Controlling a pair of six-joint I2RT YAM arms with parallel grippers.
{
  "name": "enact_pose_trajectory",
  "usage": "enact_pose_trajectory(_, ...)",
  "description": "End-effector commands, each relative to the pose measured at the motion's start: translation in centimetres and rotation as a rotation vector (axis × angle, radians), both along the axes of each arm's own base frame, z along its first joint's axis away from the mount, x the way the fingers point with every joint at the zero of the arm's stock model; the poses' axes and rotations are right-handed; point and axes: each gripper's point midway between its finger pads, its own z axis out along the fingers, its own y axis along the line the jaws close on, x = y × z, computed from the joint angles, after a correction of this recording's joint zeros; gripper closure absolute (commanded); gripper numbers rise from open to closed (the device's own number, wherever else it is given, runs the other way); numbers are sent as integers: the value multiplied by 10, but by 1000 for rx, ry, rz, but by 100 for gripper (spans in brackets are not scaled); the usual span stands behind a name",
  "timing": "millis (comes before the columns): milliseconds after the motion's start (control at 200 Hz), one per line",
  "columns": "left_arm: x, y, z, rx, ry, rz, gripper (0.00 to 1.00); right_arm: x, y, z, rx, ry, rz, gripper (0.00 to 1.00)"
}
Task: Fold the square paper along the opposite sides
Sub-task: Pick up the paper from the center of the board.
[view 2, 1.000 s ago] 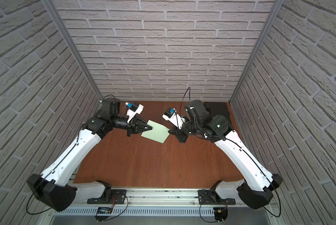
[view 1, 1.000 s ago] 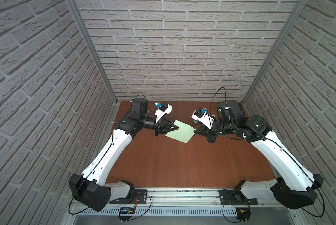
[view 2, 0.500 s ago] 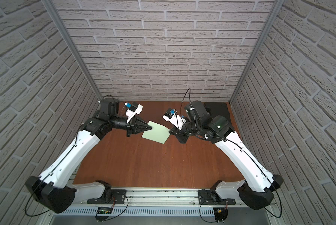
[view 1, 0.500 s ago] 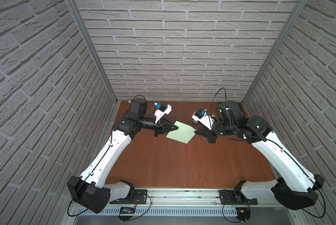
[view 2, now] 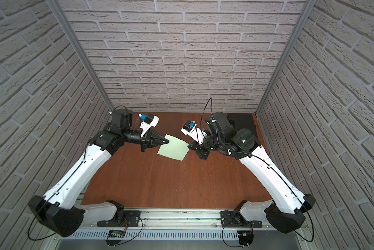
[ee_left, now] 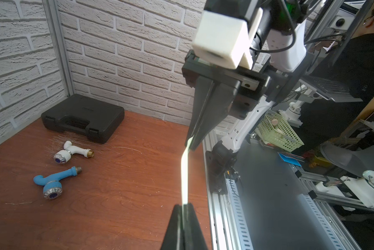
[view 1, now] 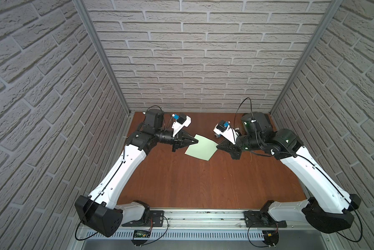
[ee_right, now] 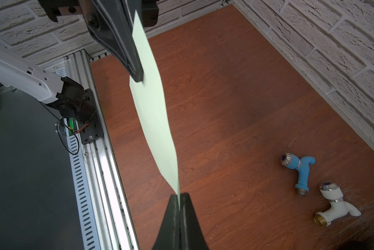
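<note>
My left gripper (view 1: 196,141) and right gripper (view 1: 218,146) face each other tip to tip, with the square paper (view 1: 200,147) stretched between my jaws, clear above the wooden table (view 1: 199,181). Behind my right jaws, toward the back wall, two taps lie side by side: the blue tap (ee_right: 298,168) nearer the paper, the white tap (ee_right: 333,203) beyond it. The tool case (ee_left: 82,118) sits behind them in the corner.

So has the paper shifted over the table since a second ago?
No. The square paper hangs in the same spot above the wooden table, pinched at opposite corners.
</note>
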Motion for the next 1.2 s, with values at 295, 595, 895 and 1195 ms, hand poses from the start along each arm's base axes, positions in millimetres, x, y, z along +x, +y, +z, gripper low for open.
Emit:
enact_pose_trajectory(295,8,-3,43,-178,-152,135,100,16,-28,34,147,-249,-218,0)
enact_pose_trajectory(595,-11,-11,87,-432,-272,275,100,-2,-12,65,407,-327,-20,1)
enact_pose_trajectory(895,-24,-20,101,-505,-283,290,100,-7,-19,91,480,-397,44,9)
enact_pose_trajectory(1195,-22,-12,98,-474,-252,364,100,18,-62,111,453,-488,-149,16)
